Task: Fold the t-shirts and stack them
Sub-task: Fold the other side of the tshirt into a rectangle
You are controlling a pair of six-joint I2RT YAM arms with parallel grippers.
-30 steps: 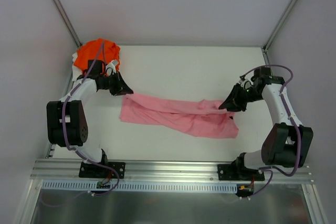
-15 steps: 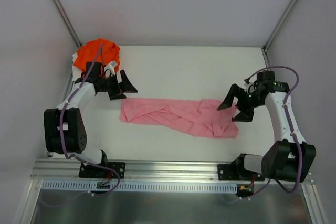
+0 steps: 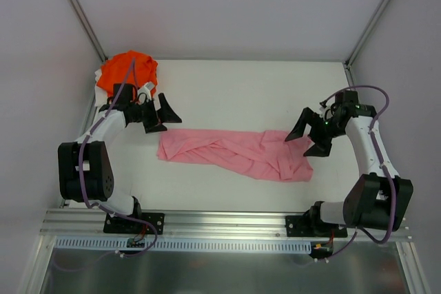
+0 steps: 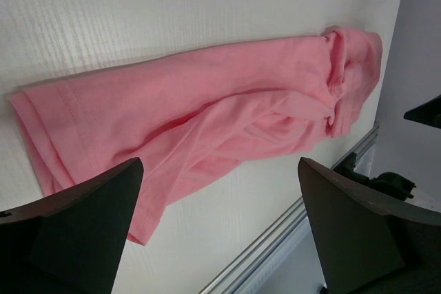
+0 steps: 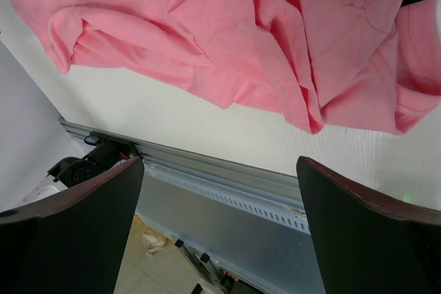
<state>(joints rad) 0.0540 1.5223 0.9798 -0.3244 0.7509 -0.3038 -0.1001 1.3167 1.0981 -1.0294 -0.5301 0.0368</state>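
A light pink t-shirt [image 3: 234, 153] lies on the white table as a long folded strip running left to right, rumpled at its right end. It crosses the middle of the left wrist view [image 4: 207, 108] and fills the top of the right wrist view [image 5: 275, 39]. The bright orange t-shirt [image 3: 127, 70] sits bunched in the back left corner. My left gripper [image 3: 162, 119] hovers open just above the strip's left end, nothing between its fingers. My right gripper [image 3: 309, 135] stands open beside the strip's right end, also empty.
A metal rail [image 3: 227, 222] runs along the table's near edge, where both arm bases are bolted. Grey walls and slanted frame posts [image 3: 79, 12] close in the back and sides. A bit of white cloth [image 3: 98, 74] shows under the orange shirt.
Both grippers were shut on the ends of the pink shirt and have opened and let it go. The shirt now lies flat, and both grippers have drawn slightly back from it.
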